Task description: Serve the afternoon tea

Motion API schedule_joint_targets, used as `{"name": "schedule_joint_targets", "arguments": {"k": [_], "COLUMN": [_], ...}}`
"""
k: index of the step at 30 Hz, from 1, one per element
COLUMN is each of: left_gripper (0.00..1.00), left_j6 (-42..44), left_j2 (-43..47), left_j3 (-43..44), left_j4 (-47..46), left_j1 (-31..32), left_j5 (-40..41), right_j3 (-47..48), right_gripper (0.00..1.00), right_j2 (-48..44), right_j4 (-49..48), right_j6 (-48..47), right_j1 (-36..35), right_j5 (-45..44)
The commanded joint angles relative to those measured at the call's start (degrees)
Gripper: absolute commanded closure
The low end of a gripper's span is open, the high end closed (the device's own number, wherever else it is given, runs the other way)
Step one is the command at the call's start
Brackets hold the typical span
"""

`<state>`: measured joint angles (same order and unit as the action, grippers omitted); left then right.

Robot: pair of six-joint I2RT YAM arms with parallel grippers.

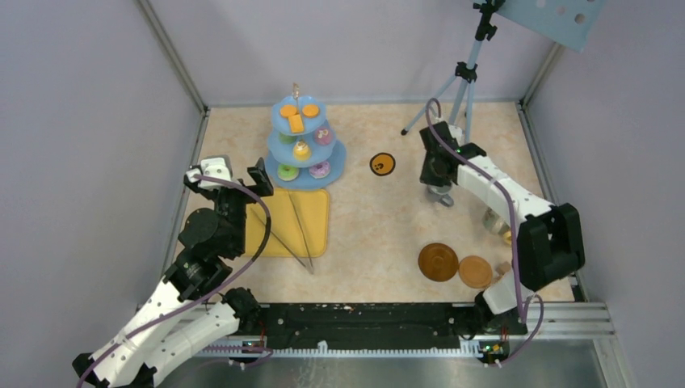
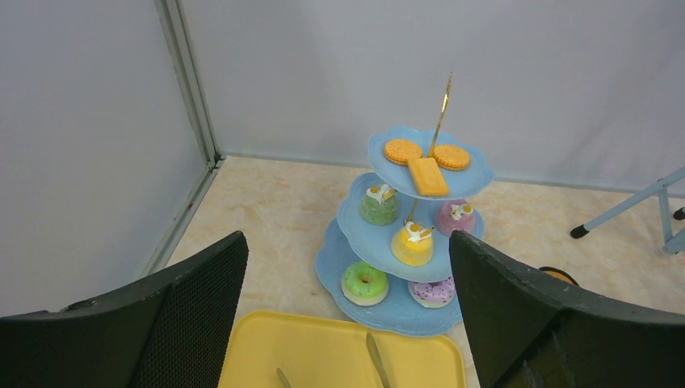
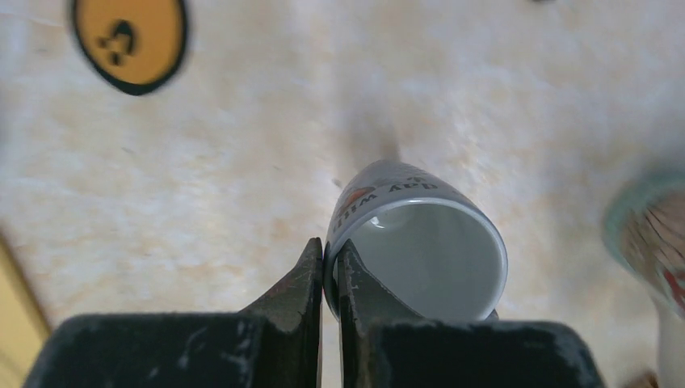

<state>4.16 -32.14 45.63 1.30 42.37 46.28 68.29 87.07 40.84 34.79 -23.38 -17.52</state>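
The light-blue three-tier stand (image 1: 305,145) stands at the back left, loaded with pastries: orange biscuits (image 2: 426,175) on top, a yellow cake (image 2: 413,244) in the middle, a green donut (image 2: 364,282) at the bottom. My left gripper (image 2: 347,242) hovers open above the yellow tray, facing the stand (image 2: 380,311) with nothing between its fingers. My right gripper (image 3: 329,255) is shut on the rim of the grey mug (image 3: 388,190), one finger inside and one outside. The mug (image 1: 441,195) sits right of centre. Two round brown coasters (image 1: 438,262) (image 1: 475,272) lie at the front right. A cream mug (image 3: 658,242) shows at the right edge.
A flat yellow tray (image 1: 315,202) with long metal tongs (image 1: 303,230) lies in front of the stand. A round orange disc (image 1: 382,164) lies near the middle back. A tripod (image 1: 460,89) stands at the back right. Walls enclose the table on three sides.
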Motion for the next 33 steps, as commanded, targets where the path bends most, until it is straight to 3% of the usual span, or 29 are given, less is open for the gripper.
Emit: {"name": "schedule_joint_targets", "arguments": {"k": [1,8,16,33], "left_gripper": [0.01,0.01,0.01,0.01], "left_j6": [-0.59,-0.93,-0.83,-0.76], "left_j2": [0.55,0.27,0.98,0.17], "left_j3": [0.51,0.61,0.36,0.22], "left_j4": [-1.56,-1.56,-1.56,-1.65], "left_j1": [-0.09,-0.07,-0.09,-0.09], "left_j5": [-0.23,-0.71,-0.23,-0.25], "right_j3": [11.64,31.57,44.09,53.29], "right_gripper": [1.00,1.00,1.00,1.00], "right_j2": [8.62,22.95,33.57,40.86], "right_j4": [-9.46,-5.18,2.27,6.03], "right_j6": [-13.67,-35.89,-49.08,-52.11], "right_j1": [-2.93,-5.54,-5.63,-6.12], "right_j5": [7.57,11.99,19.73,23.16]}}
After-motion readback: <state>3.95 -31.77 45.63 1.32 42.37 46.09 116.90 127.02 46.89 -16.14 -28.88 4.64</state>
